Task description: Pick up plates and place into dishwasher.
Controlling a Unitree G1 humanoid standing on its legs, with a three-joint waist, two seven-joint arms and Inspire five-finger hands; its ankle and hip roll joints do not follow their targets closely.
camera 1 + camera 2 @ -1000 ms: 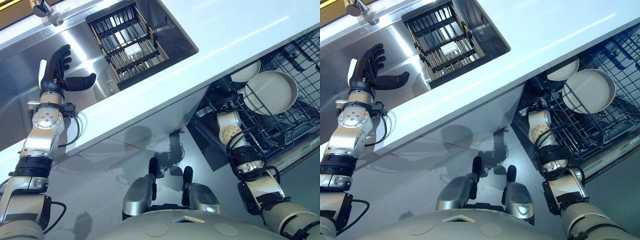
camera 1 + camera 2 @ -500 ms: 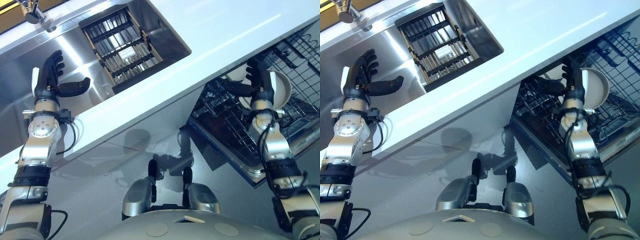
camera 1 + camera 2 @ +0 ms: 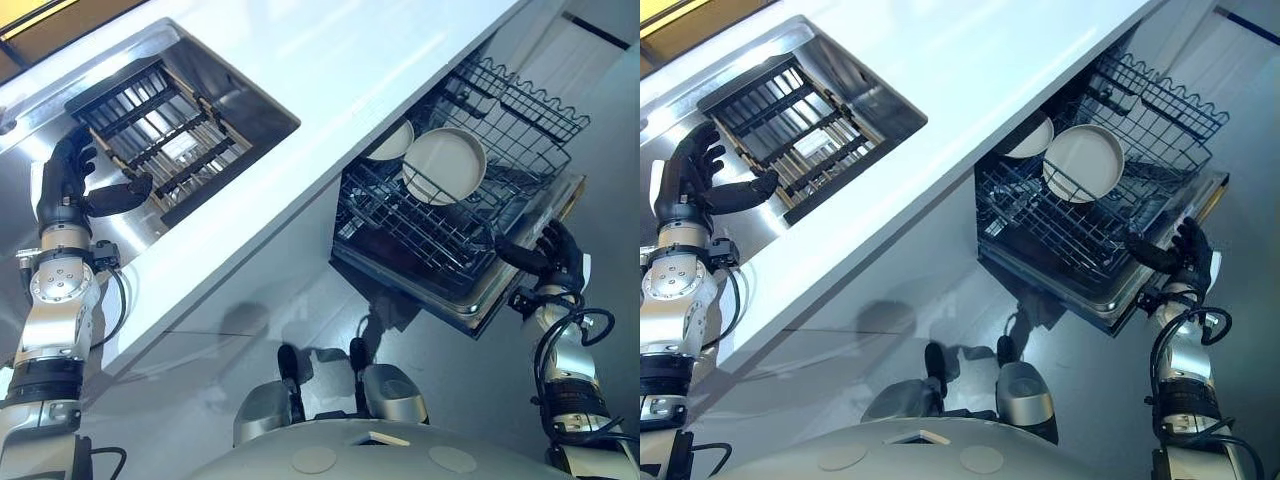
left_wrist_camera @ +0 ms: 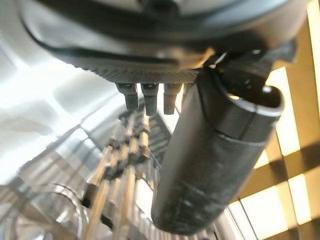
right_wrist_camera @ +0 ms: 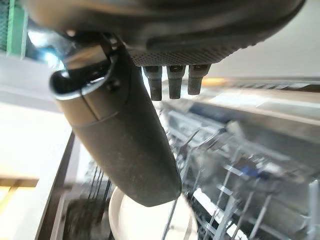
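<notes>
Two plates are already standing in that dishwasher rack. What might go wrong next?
The right robot hand hovers open by the front of the dishwasher rack; a bump might jolt it and tip the two plates standing inside. The left robot hand, open beside the sink rack, might snag its bars.

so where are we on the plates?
Done: a large plate and a second plate stand in the pulled-out dishwasher rack. In hand: nothing. The right hand is open near the rack's outer edge, and the left hand is open beside the sink rack. Left: I can't make out another plate there, so possibly only pushing the rack in.
</notes>
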